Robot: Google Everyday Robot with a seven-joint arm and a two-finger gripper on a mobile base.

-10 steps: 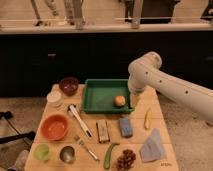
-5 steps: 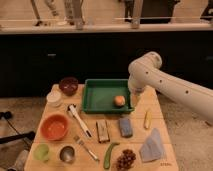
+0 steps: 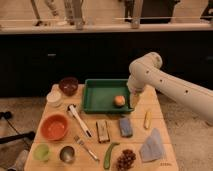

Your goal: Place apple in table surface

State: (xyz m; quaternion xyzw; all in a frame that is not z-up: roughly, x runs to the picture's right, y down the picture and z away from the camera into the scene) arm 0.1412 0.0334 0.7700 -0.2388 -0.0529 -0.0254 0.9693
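The apple, small, round and yellow-orange, lies inside the green tray near its right end. The tray stands at the back of the light wooden table surface. The white arm reaches in from the right and bends down over the tray's right edge. My gripper hangs just right of the apple, at the tray's right wall, mostly hidden behind the arm's wrist.
On the table: a dark red bowl, a white cup, an orange bowl, a green cup, a metal cup, utensils, a blue sponge, dark grapes, a grey cloth, a yellow corn-like item.
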